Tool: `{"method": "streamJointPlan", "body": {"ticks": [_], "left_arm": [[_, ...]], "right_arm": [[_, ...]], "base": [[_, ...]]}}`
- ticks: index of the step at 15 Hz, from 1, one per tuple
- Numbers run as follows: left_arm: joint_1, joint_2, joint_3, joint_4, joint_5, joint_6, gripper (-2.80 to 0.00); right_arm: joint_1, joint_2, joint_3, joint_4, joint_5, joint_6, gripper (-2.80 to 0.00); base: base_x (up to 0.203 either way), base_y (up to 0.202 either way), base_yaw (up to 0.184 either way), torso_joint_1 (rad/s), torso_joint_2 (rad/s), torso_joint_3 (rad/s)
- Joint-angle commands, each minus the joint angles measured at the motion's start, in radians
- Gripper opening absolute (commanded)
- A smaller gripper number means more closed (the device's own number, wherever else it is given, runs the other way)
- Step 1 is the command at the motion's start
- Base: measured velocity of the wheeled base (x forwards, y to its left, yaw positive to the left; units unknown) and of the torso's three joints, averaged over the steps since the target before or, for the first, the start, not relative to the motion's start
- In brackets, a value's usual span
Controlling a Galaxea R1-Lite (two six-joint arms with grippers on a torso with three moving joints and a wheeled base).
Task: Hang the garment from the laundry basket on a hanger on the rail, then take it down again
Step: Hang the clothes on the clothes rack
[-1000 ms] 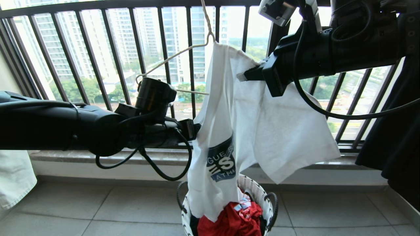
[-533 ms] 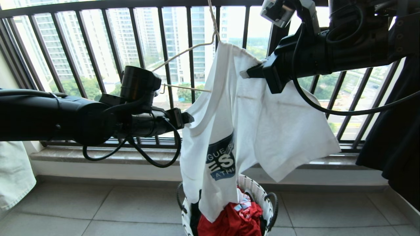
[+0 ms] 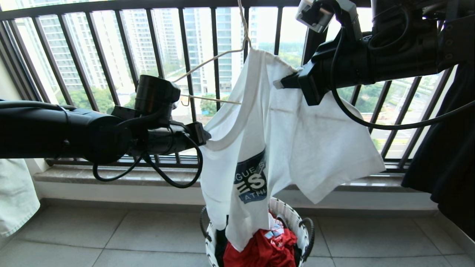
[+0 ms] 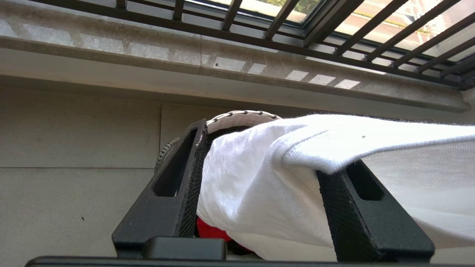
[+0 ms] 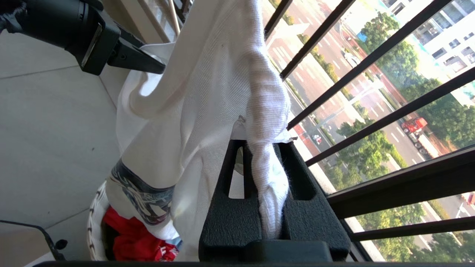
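The white garment (image 3: pixel 297 148) with its dark blue print hangs bunched from the cream wire hanger (image 3: pixel 207 61), whose hook runs up out of view; the rail is out of view. My right gripper (image 3: pixel 276 84) is shut on a twisted fold of the garment (image 5: pixel 207 92) near its top, seen close in the right wrist view (image 5: pixel 264 142). My left gripper (image 3: pixel 206 138) is at the garment's left neck edge. Its jaws (image 4: pixel 276 144) stand apart with the cloth (image 4: pixel 259 178) bunched between them and draped over one finger. The laundry basket (image 3: pixel 287 213) stands on the floor below.
A red cloth (image 3: pixel 263 248) lies in the basket under the garment's hem. The black window guard (image 3: pixel 130 63) and stone sill are close behind. A black garment (image 3: pixel 445 167) hangs at the right and a pale cloth (image 3: pixel 15 196) at the far left.
My left gripper has risen a little and drawn back to the left, and the garment's neck edge has stretched out after it. The hanger and my right gripper have shifted slightly right.
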Motion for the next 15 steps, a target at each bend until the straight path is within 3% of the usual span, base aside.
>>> {"method": "streamJointPlan", "body": {"ticks": [1, 8, 15], "left_arm": [[0.001, 0.004, -0.001, 0.000, 0.001, -0.001, -2.80], [0.057, 0.038, -0.025, -0.007, 0.001, 0.011, -2.80], [0.127, 0.071, -0.067, -0.004, -0.001, 0.014, -2.80]], "right_arm": [[-0.032, 0.002, 0.000, -0.003, 0.002, -0.002, -2.80], [-0.115, -0.011, 0.012, 0.001, 0.017, 0.010, -2.80], [-0.128, -0.102, 0.110, -0.003, 0.072, 0.055, -2.80]], "base": [[0.000, 0.000, 0.000, 0.000, 0.00, 0.000], [0.000, 0.000, 0.000, 0.000, 0.00, 0.000], [0.000, 0.000, 0.000, 0.000, 0.00, 0.000]]}}
